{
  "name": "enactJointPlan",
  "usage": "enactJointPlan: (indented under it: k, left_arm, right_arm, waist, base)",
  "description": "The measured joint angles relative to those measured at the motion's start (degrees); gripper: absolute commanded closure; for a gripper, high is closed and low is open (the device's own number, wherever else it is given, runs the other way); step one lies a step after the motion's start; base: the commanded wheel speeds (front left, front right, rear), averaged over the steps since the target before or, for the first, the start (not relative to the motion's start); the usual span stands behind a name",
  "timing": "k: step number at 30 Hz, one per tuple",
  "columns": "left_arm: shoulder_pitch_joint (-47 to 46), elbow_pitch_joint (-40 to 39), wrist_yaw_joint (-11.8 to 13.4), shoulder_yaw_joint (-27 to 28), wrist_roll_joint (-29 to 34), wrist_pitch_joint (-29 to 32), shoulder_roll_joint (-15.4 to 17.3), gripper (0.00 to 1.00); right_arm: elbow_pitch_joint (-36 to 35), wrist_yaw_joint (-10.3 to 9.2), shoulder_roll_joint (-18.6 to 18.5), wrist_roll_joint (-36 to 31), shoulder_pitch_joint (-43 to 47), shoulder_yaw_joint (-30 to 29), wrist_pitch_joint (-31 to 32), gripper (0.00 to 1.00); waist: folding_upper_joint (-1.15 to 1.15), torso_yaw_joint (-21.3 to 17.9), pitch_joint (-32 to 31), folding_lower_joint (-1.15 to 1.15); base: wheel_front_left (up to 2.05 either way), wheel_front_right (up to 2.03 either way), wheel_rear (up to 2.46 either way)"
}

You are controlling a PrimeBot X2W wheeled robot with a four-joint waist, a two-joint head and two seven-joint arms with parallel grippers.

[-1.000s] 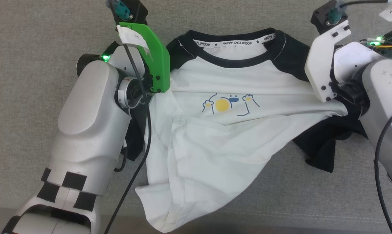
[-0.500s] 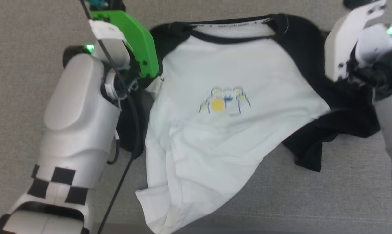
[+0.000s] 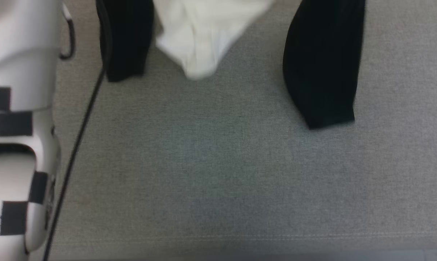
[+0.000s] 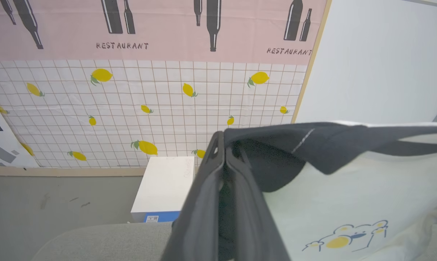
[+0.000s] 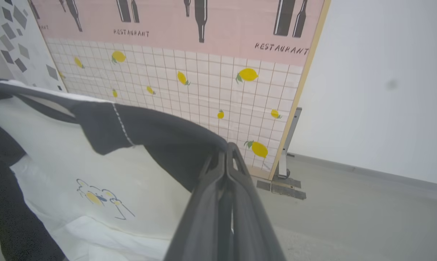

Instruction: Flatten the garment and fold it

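Evidently flattening is in hand: the left hand (image 4: 220, 150) and right hand (image 5: 227, 156) each clench a black shoulder of the soft black-and-white colour-blocked shirt (image 4: 349, 188), which hangs over the grey fabric worktop (image 3: 218, 163). Next, I judge, it should be lowered and spread out smooth.

The grey fabric surface (image 3: 218, 174) was looked down upon from the head — steeply, from near — with the hanging ends of the garment (image 3: 200, 40) caught at the top edge. Each wrist view was aimed roughly level along its own pinched-together fingers, left gripper (image 4: 224, 140) and right gripper (image 5: 227, 149) seen close up, toward the lemon-printed backdrop (image 4: 131, 108). That backdrop and the bear print (image 4: 349, 239) were shared by both wrist views.
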Motion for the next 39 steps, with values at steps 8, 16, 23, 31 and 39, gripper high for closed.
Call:
enactJointPlan:
  k: [8,16,23,31,39]
  left_arm:
    - [-9.91,1.53,0.48,-1.36,4.50,-12.10,0.91,1.00]
    - [-10.79,6.17,0.24,-1.20,4.26,-15.24,0.54,1.00]
    - [-5.25,10.96,-0.66,-1.08,1.72,-17.07,-1.15,1.00]
    - [5.71,15.72,-4.21,-1.26,-1.52,-18.63,-2.21,1.00]
    - [27.25,14.22,-8.90,-0.78,-6.90,-20.17,-2.85,1.00]
  right_arm:
    - [5.08,0.01,2.75,-6.25,-12.39,-4.64,-13.70,1.00]
    - [10.89,0.01,2.79,-6.12,-14.18,-3.21,-15.38,1.00]
    - [11.60,0.01,0.62,-1.34,-8.45,2.09,-15.96,1.00]
    - [7.27,0.01,-3.13,8.81,6.87,8.95,-19.58,1.00]
    - [-0.64,0.02,-6.28,18.82,32.38,12.32,-22.37,1.00]
  waist:
    - [0.00,-1.56,3.13,0.00]
    - [0.00,-2.01,6.92,0.00]
    - [0.00,-1.33,10.30,0.01]
    - [0.00,0.09,7.63,0.01]
    - [0.00,1.33,-1.08,-0.01]
  base:
    - [0.00,0.00,0.00]
    - [0.00,0.00,0.00]
    - [0.00,0.00,0.00]
    - [0.00,0.00,0.00]
    - [0.00,0.00,0.00]
